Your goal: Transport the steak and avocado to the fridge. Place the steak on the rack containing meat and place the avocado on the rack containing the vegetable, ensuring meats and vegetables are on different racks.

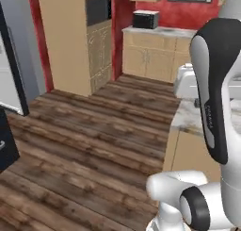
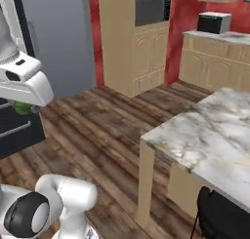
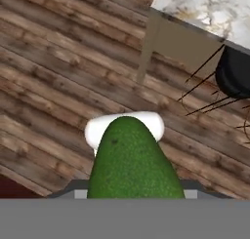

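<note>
I am holding the avocado (image 3: 134,157) clamped in my claw (image 3: 131,191) above the wooden floor (image 3: 53,72).

body: my arm (image 1: 221,84) is glossy white with rounded shells | trim: a black curved panel with small pale lettering | joints: dark round caps ringed in grey | hand (image 2: 22,79): white, blocky, one small dark mark

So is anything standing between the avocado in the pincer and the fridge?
Nothing visible does. The avocado is held in the pincer over open wooden floor, and the fridge lies off to the left across bare boards. The marble counter sits off to the right.
</note>
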{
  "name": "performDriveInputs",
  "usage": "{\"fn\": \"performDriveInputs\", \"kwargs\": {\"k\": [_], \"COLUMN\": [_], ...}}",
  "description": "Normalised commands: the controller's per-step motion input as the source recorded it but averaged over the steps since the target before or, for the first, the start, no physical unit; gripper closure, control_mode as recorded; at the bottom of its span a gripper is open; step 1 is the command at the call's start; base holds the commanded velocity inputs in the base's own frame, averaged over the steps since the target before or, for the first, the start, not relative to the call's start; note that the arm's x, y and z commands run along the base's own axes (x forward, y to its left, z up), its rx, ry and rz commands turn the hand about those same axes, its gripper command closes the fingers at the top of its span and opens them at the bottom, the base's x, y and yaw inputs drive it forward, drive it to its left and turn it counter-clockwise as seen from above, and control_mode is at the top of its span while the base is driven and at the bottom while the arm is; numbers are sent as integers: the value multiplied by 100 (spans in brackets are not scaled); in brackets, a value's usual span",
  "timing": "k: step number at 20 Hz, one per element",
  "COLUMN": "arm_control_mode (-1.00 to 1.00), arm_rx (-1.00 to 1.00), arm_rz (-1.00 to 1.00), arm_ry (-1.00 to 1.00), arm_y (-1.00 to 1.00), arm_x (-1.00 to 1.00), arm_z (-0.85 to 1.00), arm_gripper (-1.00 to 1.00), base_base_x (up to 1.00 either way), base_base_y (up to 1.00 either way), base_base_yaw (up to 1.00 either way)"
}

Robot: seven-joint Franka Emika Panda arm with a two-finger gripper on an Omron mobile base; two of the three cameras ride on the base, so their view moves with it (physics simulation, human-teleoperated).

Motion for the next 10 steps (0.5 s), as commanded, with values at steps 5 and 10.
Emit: {"fn": "performDriveInputs", "kwargs": {"k": [5, 10], "arm_control_mode": [100, 100], "arm_rx": [0, 0], "arm_rz": [0, 0], "arm_ry": [0, 0], "arm_y": [0, 0], "arm_x": [0, 0], "arm_z": [0, 0], "arm_gripper": [100, 100], "base_base_x": [9, 94], "base_base_y": [42, 5], "base_base_yaw": [91, 57]}}
